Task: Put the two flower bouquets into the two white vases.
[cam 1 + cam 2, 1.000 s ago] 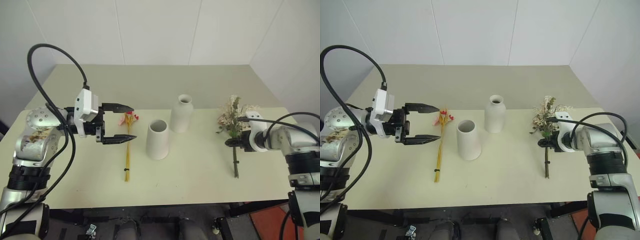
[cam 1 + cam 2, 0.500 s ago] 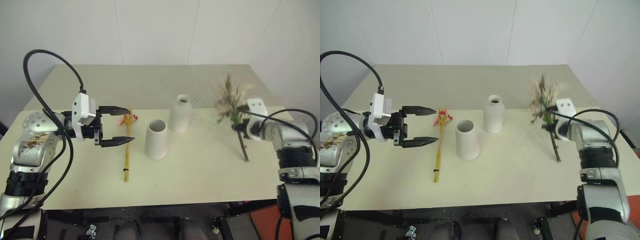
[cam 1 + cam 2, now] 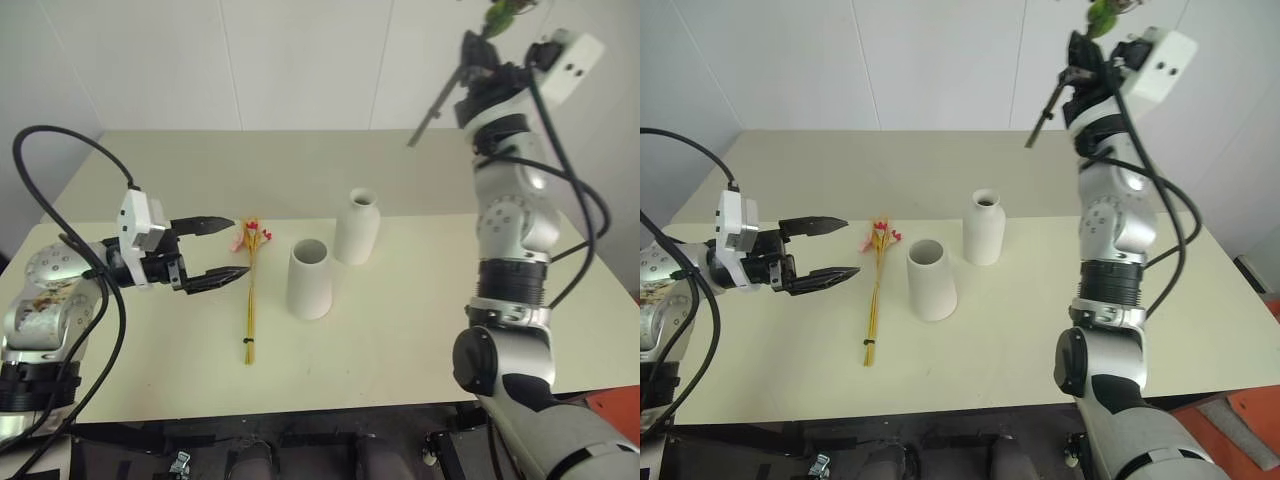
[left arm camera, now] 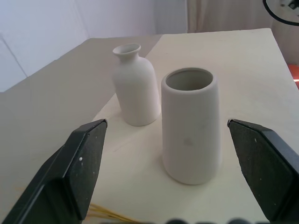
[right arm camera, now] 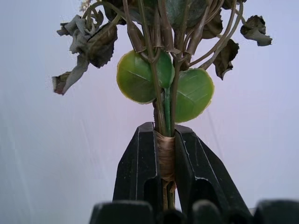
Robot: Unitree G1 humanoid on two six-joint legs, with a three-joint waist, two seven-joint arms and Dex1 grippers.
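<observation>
While right jaws clamp the dried bunch, table margins lie open.

This looks like a robot test room or lab set up for trials, not a lived-in home. Plain white panelled walls with thin vertical seams fill the upper part of the frame and carry nothing at all. A pale cream tabletop takes up the middle, with a second, similar surface butted behind it toward the wall. Thick black cables loop in the open at the left of the frame. At the lower right corner, a patch of orange-red floor shows beside the tabletop.
</observation>
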